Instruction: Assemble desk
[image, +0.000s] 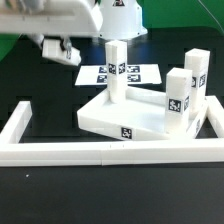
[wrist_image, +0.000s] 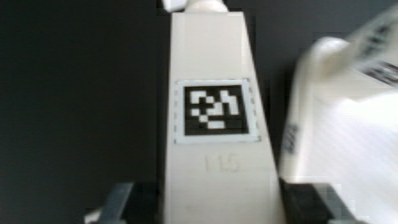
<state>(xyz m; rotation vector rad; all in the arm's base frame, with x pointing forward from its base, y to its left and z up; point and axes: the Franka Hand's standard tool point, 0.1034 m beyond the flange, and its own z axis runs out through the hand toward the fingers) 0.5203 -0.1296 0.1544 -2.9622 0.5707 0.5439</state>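
Desk top (image: 125, 115) lies tilted against the border wall (image: 60, 152), three legs up. Gripper (wrist_image: 199, 200) clamps the fourth leg (wrist_image: 217, 110) near its upper end, over the bare table. Looks light, stiff, smooth plastic; grip flat sides.

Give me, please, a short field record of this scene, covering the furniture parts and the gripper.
top: white plastic tray-like desk top, tilted against the low white border wall
held part: white square tagged leg, tilted over the bare table
gripper: gripper closed on that leg, a finger on each side
other parts: at least two more white legs, upright at the exterior view's right
background: marker board, flat behind the top
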